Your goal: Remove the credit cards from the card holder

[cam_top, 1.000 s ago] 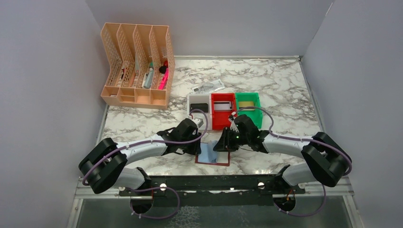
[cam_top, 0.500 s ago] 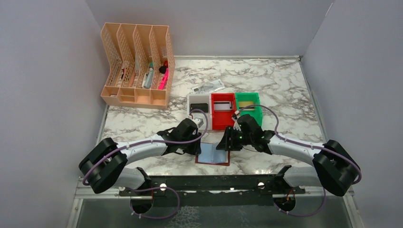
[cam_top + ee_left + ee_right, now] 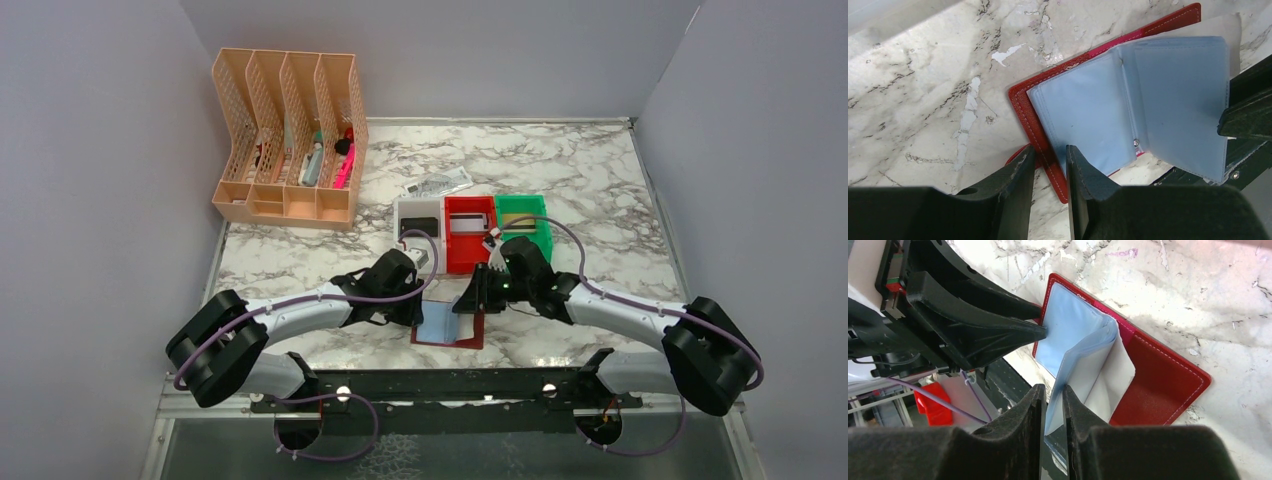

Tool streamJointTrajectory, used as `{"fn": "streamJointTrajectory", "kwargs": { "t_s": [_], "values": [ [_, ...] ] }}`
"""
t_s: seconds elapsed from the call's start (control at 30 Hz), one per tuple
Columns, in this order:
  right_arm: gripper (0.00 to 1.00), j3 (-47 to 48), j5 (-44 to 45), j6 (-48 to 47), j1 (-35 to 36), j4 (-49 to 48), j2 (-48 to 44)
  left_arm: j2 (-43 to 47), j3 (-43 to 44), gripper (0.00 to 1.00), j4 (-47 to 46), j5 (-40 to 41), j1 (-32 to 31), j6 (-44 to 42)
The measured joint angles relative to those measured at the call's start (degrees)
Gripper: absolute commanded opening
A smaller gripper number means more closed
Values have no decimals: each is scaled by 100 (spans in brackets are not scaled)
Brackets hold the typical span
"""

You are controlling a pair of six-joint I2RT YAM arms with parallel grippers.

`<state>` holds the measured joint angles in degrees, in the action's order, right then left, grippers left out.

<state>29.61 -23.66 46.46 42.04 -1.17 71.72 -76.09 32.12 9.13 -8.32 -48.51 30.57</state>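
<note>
The card holder is spread open on the bench, with the bench's near edge close on its arm side. Its red cover edge is under the tips of the part-open left jaws, which pins it down. A blue sleeve leaf is pinched in the right jaws and raised off the card holder.

Searching the sleeves is judged to be the step in hand. Whether the pale sheet behind the leaf is one of the credit cards cannot be told. Next, a card's edge must be exposed and gripped.

Little room is to be had between the jaws above the card holder. The coloured bins stand just beyond it, and bare marble lies to its right.
</note>
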Motion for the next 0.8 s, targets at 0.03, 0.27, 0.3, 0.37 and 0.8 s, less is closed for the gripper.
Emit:
{"fn": "streamJointTrajectory", "kwargs": {
  "t_s": [0.03, 0.27, 0.3, 0.37, 0.8],
  "values": [
    [22, 15, 0, -2, 0, 0, 0, 2, 0, 32, 0, 0, 0, 0],
    [27, 243, 415, -149, 0, 492, 0, 2, 9, 31, 11, 0, 0, 0],
    [28, 321, 601, -201, 0, 667, -4, 4, 11, 29, 17, 0, 0, 0],
    [31, 450, 1012, -308, 2, 1025, -46, 22, 11, 25, 33, -20, 0, 7],
    [41, 378, 1648, -601, -4, 1478, -833, 291, 297, 40, -114, -415, -37, 192]
  ]
}}
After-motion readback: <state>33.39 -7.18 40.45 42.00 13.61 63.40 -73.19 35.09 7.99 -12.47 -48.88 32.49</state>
